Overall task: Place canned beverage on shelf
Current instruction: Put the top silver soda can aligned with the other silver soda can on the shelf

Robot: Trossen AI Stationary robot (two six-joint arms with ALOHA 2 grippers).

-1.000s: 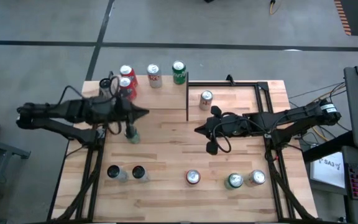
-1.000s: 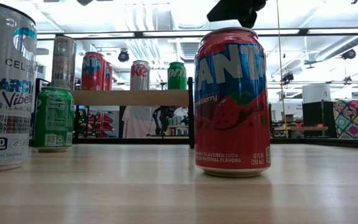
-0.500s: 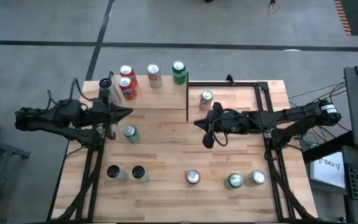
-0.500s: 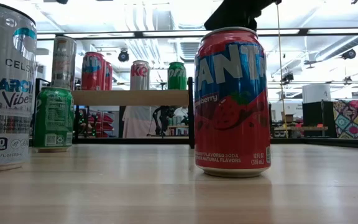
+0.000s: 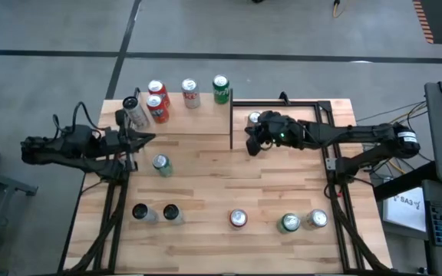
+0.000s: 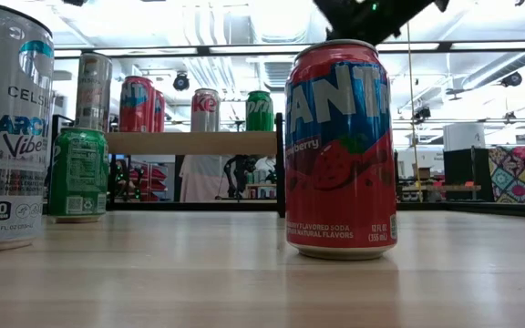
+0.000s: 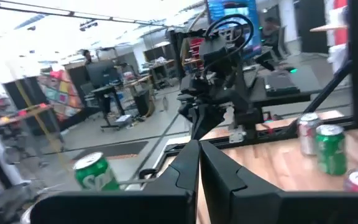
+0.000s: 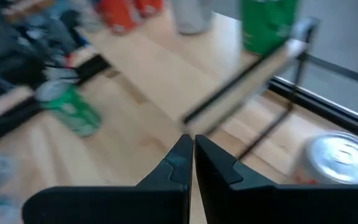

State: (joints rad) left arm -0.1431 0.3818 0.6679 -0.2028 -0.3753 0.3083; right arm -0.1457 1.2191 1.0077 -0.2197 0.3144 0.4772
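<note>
A red Fanta strawberry can (image 6: 339,150) stands close up on the wooden bench (image 6: 244,282), with a white Celsius can (image 6: 7,128) at the near edge of the frame and a small green can (image 6: 77,175) just beside it, farther back. Behind them the shelf (image 6: 194,143) carries a tall silver can (image 6: 93,92), two red cans (image 6: 139,104), a pale can (image 6: 205,110) and a green can (image 6: 259,111). A dark arm part (image 6: 372,16) hangs above the Fanta can.

Grey concrete floor (image 5: 282,38) all around, crossed by dark seam lines. Bright ceiling strip lights (image 6: 208,23) glare overhead. Beyond, desks with monitors (image 7: 101,78) fill the room, and a colourful patterned panel (image 6: 520,173) stands at the far side.
</note>
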